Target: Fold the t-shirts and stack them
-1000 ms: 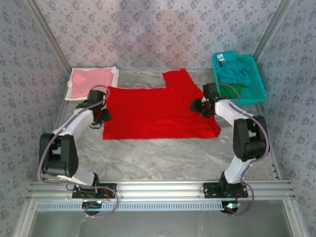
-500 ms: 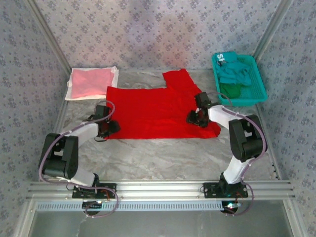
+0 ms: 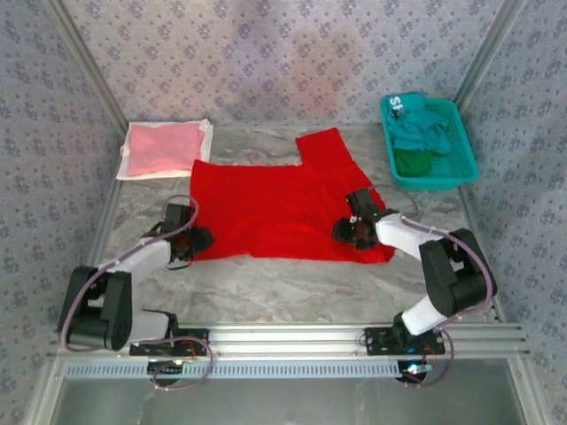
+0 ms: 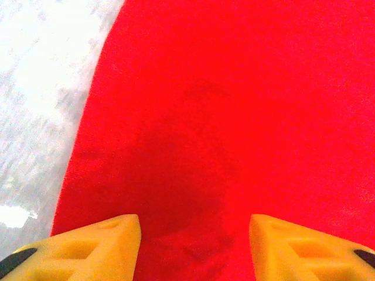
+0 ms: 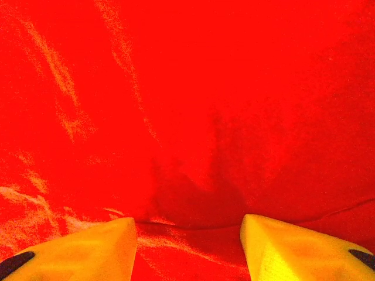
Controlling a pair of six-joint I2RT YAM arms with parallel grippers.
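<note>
Both spread apart on red shirt (image 3: 266, 204), long axis left-right: left end effector (image 3: 197, 240) at near-left corner, right end effector (image 3: 344, 232) near-right.

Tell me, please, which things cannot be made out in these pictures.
- Left pincer: left wrist view, bottom edge cuts off the fingers; whether they touch the red shirt is unclear.
- Right pincer: right wrist view, the same.
- Shirts in the basket: top view, heaped and too small to count.
- Pink shirt: top view, folds too small to tell.
</note>
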